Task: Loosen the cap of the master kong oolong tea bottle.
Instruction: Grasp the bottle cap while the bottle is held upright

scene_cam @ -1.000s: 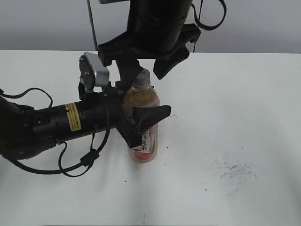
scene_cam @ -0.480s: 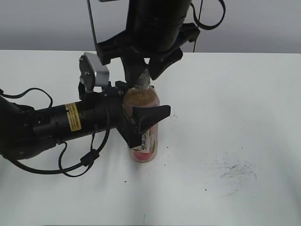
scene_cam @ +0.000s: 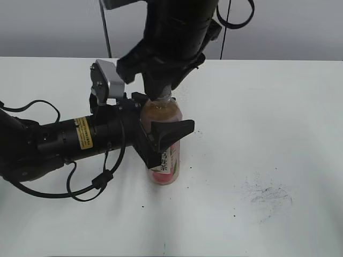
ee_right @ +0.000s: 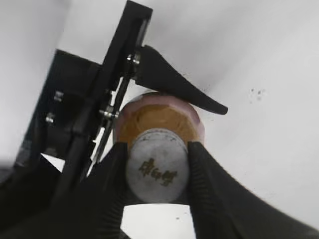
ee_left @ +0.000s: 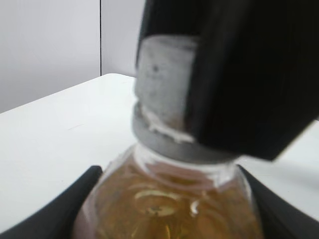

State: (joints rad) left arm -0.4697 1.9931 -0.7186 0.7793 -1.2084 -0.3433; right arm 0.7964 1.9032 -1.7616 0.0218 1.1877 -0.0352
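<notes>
The master kong oolong tea bottle (scene_cam: pixel 166 155) stands upright on the white table, amber tea inside, pink-and-white label low down. My left gripper (scene_cam: pixel 161 134) comes in from the left and is shut on the bottle's upper body; its shoulder fills the left wrist view (ee_left: pixel 169 204). My right gripper (scene_cam: pixel 161 88) comes down from above and is shut on the white-grey cap (ee_right: pixel 157 171), one finger on each side. In the left wrist view the cap (ee_left: pixel 162 99) shows with a black finger against its right side.
The white table (scene_cam: pixel 268 123) stretches to the right, with dark scuff marks (scene_cam: pixel 268 195) at the front right. The left arm's body and cables (scene_cam: pixel 64 144) lie across the left of the table.
My right gripper has turned over the bottle and closed its fingers onto the cap, which now is partly hidden in the exterior view. The left gripper and bottle have not moved.
</notes>
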